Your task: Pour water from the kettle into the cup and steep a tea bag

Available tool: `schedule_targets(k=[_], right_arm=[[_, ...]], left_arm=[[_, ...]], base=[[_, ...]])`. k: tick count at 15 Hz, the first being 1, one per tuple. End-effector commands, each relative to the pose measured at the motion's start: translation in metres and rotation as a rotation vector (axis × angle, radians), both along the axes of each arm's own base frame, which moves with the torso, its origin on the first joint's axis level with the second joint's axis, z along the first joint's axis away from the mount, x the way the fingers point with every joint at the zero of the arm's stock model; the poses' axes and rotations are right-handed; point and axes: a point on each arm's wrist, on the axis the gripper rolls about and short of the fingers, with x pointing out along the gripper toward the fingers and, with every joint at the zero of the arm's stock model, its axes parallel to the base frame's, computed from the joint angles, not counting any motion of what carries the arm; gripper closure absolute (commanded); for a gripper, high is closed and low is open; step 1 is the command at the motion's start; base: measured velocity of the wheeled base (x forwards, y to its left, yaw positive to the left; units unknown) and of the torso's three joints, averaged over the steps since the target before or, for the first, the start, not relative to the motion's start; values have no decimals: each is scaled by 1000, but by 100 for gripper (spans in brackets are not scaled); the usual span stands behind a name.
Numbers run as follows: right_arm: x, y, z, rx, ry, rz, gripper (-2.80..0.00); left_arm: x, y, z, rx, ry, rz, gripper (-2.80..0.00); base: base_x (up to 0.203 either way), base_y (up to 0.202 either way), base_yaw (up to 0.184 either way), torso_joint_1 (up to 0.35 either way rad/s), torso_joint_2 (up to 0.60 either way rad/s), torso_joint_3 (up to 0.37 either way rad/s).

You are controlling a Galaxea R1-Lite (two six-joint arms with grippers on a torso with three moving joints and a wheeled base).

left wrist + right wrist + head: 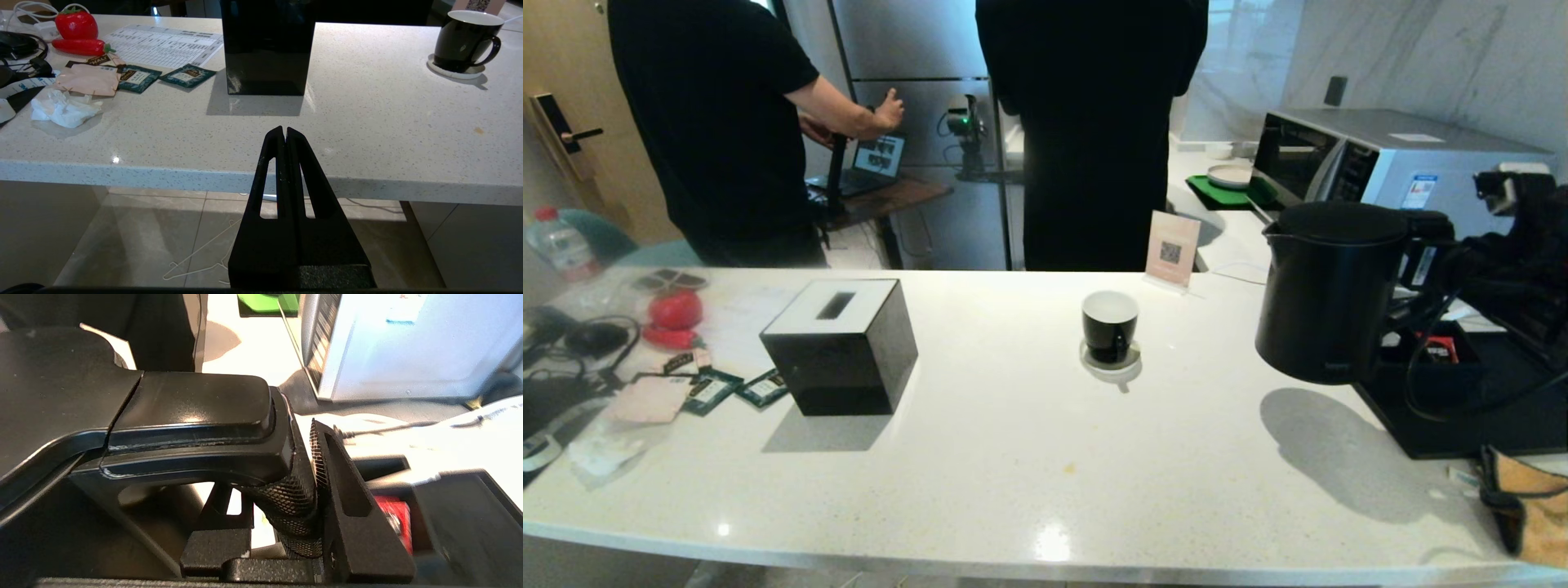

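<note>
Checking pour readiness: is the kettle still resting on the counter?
No: in the head view the kettle hangs clear above its shadow on the counter, held by the handle in the right pincer.

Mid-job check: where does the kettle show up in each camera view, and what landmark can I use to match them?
Head view: the kettle hangs above the counter at right, its handle held by the right gripper.
Left wrist view: not in it.
Right wrist view: only the kettle's lid and handle fill the near side, with the gripper closed on the handle.
Shared landmark: the microwave behind the kettle.
</note>
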Motion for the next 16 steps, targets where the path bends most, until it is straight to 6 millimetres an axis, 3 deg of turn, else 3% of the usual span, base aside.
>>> schedule_targets(k=[1,8,16], right_arm=[[26,10,-6,-2,6,31,0],[67,59,-8,-71,-3,95,0],[98,87,-5,-198,-19,136,0]], left_arm=[[0,0,0,0,0,1,0],[0,0,0,0,1,1,0],[0,0,0,0,1,1,0]], base=[[0,0,0,0,0,0],[0,0,0,0,0,0],[0,0,0,0,0,0]])
